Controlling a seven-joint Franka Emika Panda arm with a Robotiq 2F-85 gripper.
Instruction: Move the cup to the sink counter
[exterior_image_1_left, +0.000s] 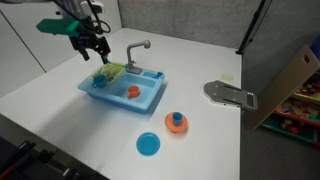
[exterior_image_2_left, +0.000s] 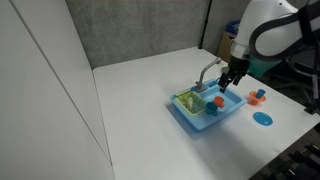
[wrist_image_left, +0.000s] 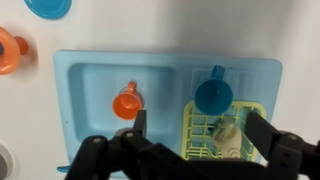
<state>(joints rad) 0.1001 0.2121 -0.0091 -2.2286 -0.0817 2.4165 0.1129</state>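
The tiny orange-red cup (wrist_image_left: 127, 101) lies in the left basin of the blue toy sink; it also shows in both exterior views (exterior_image_1_left: 132, 92) (exterior_image_2_left: 218, 101). The sink counter is the light-blue rim (wrist_image_left: 160, 60) (exterior_image_1_left: 91, 89) (exterior_image_2_left: 186, 119), with a grey faucet (exterior_image_1_left: 136, 50) at the back. My gripper (wrist_image_left: 200, 135) (exterior_image_1_left: 96, 46) (exterior_image_2_left: 229, 80) is open and empty. It hovers above the sink's rack side, and its left finger is high above the cup.
A yellow dish rack (wrist_image_left: 225, 128) holding a pale object fills the sink's other half, with a blue cup (wrist_image_left: 213, 95) beside it. An orange piece with a blue top (exterior_image_1_left: 176, 122) and a flat blue disc (exterior_image_1_left: 148, 145) lie on the white table. A grey metal part (exterior_image_1_left: 230, 95) lies farther off.
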